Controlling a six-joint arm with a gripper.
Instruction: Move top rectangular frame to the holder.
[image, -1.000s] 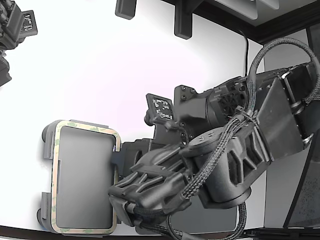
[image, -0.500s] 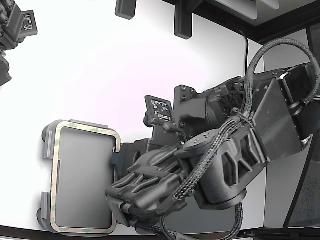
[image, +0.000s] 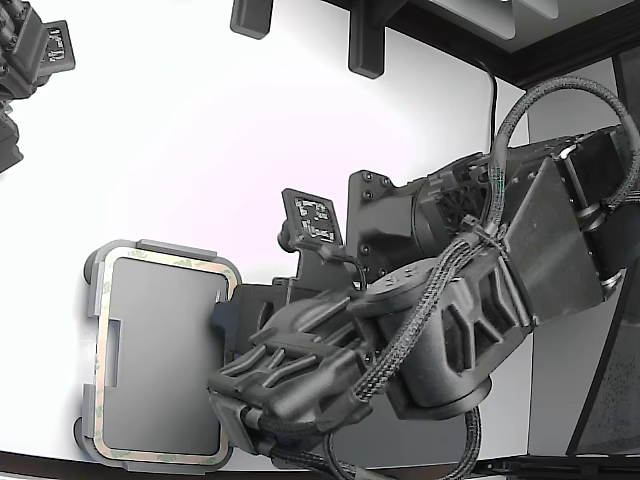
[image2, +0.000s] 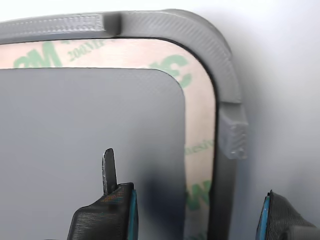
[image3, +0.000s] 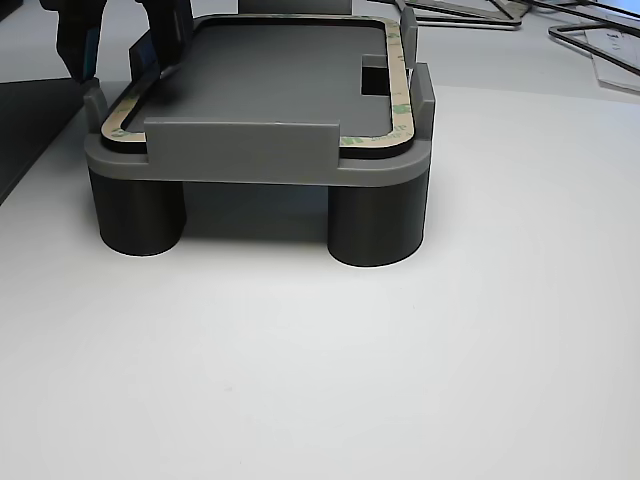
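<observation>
the arm (image: 470, 300) fills the exterior view's right half, a bulky black body wrapped in braided cable, reaching toward the exterior view's left over a white table (image: 200, 130). at the lower left of that view sits the holder (image: 150, 248), a light grey rounded plate with raised edge tabs; the other view shows it standing on short dark round legs (image3: 378, 225). the frame (image2: 202, 145) lies flat inside the holder, seated within the tabs and hugging its inner edge. it is a thin cream ring with rounded corners, printed with faint green lettering and mottled green patches, its middle cut out so the grey plate shows through. the gripper (image2: 195, 220) hangs at the holder's edge on the exterior view's right side, its jaws spread apart and holding nothing: one blue-padded finger (image2: 107, 215) is over the plate's inner area, the other (image2: 277, 220) outside the holder's wall, with the frame's strip and the wall between them.
</observation>
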